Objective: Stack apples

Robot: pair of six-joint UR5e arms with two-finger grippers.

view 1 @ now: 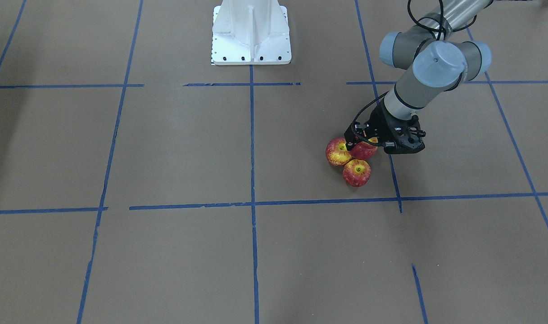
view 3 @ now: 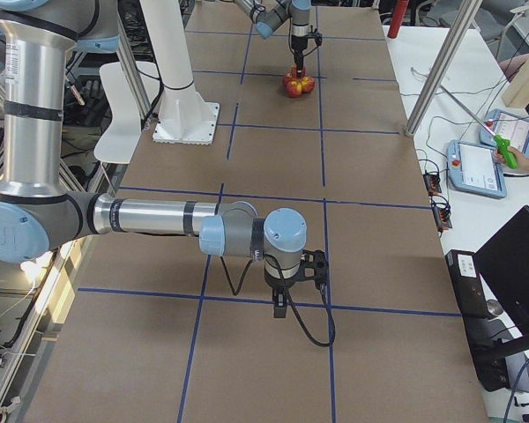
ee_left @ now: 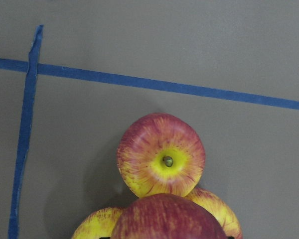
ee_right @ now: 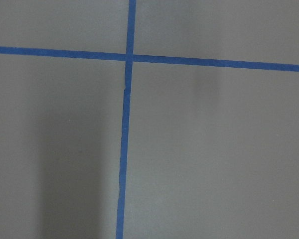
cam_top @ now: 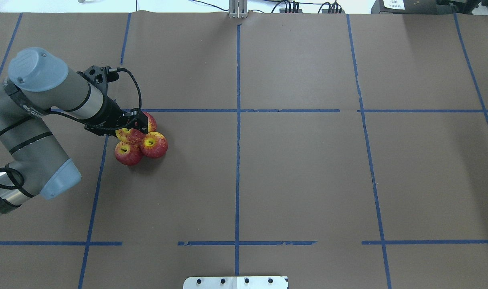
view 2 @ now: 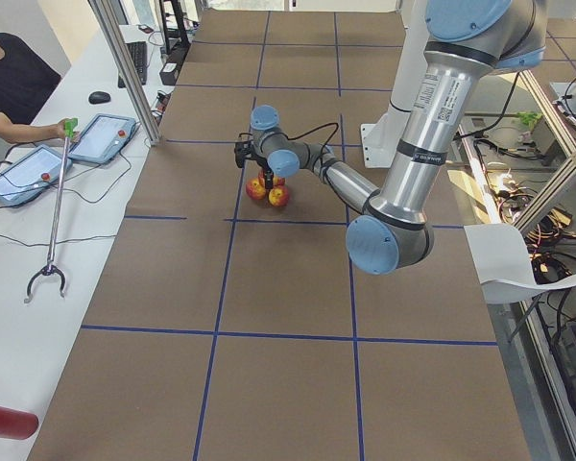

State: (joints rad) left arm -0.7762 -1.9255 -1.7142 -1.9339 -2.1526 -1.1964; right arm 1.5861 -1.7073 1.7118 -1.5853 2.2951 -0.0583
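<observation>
Three apples lie bunched together on the brown table. In the front view I see a streaked one (view 1: 337,152) and one with its stem dimple up (view 1: 357,173). The overhead view shows two (cam_top: 128,154) (cam_top: 153,144) and a third half hidden (cam_top: 150,120). A darker, deep red apple (view 1: 364,151) rests on top of them, between the fingers of my left gripper (view 1: 361,143). It fills the bottom edge of the left wrist view (ee_left: 167,219), above the dimpled apple (ee_left: 161,155). My right gripper (view 3: 282,307) shows only in the exterior right view, low over bare table; it is open.
Blue tape lines grid the table. The white robot base (view 1: 251,36) stands at the robot's edge. Operators sit at a side bench with tablets (view 2: 101,137) and a grabber tool (view 2: 53,221). The apples lie just beside a tape crossing (cam_top: 107,110).
</observation>
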